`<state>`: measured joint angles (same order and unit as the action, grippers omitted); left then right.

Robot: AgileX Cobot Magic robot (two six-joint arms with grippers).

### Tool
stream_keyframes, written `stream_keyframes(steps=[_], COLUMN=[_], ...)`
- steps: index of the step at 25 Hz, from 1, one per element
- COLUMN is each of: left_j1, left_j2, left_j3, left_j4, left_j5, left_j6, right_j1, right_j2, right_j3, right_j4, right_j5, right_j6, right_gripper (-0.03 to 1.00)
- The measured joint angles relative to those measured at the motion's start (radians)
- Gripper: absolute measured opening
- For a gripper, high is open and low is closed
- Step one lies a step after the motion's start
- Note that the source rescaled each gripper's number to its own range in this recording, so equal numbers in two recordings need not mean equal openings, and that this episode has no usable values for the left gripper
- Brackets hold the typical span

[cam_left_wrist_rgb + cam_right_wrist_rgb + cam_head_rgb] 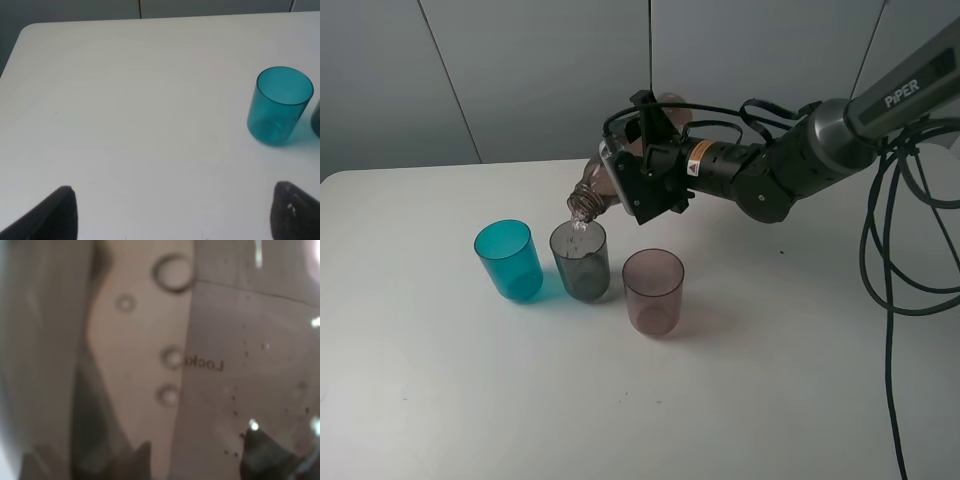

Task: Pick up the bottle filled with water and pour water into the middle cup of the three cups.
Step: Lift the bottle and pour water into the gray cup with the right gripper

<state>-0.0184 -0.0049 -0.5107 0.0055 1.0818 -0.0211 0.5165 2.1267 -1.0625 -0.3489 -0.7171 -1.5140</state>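
Note:
My right gripper (642, 172) is shut on the smoky-brown bottle (598, 190), which is tipped with its neck down over the smoky-grey middle cup (581, 261). Water runs from the neck into that cup. The teal-blue cup (509, 260) stands to its left and the pinkish-mauve cup (653, 291) to its right. The right wrist view is filled by the bottle's wall (150, 360) with bubbles and drops on it. My left gripper (172, 212) is open and empty; its dark fingertips (55, 215) hang over bare table left of the teal-blue cup (279, 106).
The white table (440, 400) has rounded far corners and a grey wall behind it. Black cables (900, 270) hang from the right arm over the table's right side.

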Motion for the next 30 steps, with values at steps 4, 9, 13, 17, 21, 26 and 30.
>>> stream_keyframes(steps=[4, 9, 13, 17, 21, 26, 30], left_j1=[0.0, 0.0, 0.0, 0.0, 0.0, 0.0, 0.0], left_j2=[0.0, 0.0, 0.0, 0.0, 0.0, 0.0, 0.0], left_j3=[0.0, 0.0, 0.0, 0.0, 0.0, 0.0, 0.0], left_j4=[0.0, 0.0, 0.0, 0.0, 0.0, 0.0, 0.0], left_j5=[0.0, 0.0, 0.0, 0.0, 0.0, 0.0, 0.0], left_j6=[0.0, 0.0, 0.0, 0.0, 0.0, 0.004, 0.004], right_j1=[0.0, 0.0, 0.0, 0.0, 0.0, 0.0, 0.0], right_j2=[0.0, 0.0, 0.0, 0.0, 0.0, -0.006, -0.028], right_j3=[0.0, 0.0, 0.0, 0.0, 0.0, 0.0, 0.0], right_j4=[0.0, 0.002, 0.017, 0.021, 0.025, 0.036, 0.046], right_j5=[-0.002, -0.004, -0.006, -0.01, -0.03, -0.032, -0.034], right_j6=[-0.023, -0.045, -0.068, -0.075, -0.089, -0.126, -0.151], right_gripper=[0.03, 0.03, 0.03, 0.03, 0.03, 0.03, 0.03])
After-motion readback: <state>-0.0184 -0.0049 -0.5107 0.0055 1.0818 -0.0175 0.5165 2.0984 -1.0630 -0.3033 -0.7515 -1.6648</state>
